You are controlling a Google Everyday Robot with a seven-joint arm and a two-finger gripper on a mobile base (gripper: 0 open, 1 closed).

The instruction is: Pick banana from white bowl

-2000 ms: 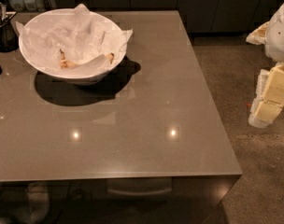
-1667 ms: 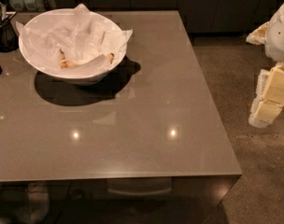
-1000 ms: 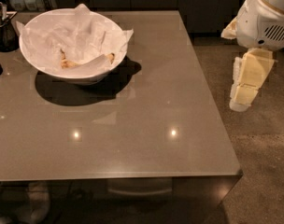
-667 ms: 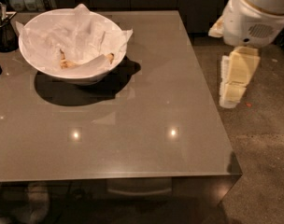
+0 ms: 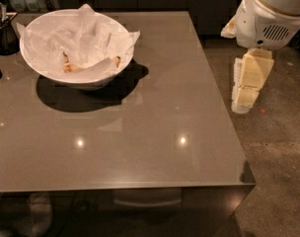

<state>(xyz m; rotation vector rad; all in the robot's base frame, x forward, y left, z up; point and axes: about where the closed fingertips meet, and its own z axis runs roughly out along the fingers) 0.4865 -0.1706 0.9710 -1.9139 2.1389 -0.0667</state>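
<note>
Under and to the left of the gripper, as the camera sees it, the grey table fills most of the scene. The gripper hangs just beside that table's right-hand edge, seen against the speckled floor, and points down below the white wrist housing. It holds nothing, and it is set fully open. Well apart from it, across the table top toward the far left corner, sits the white bowl. It is wide and round, lined with crumpled paper that pokes past the rim. Beyond the bowl, farther again from the gripper, a dark container stands at the table's edge. The banana lies low in the bowl on the side nearer the camera, partly tucked under a fold of the paper, so only a brown-yellow stretch and one end show. Its long axis seems to run roughly left to right in the view, close to the line from the gripper to the bowl and not across it. The coming move therefore looks like a long sideways reach to the left and a little away from the camera, over the bowl's rim. It probably also needs a turn of the wrist, so that the gripper closes across the banana's short width and not along its length. The paper fold lying over the banana could get caught in the grasp.
</note>
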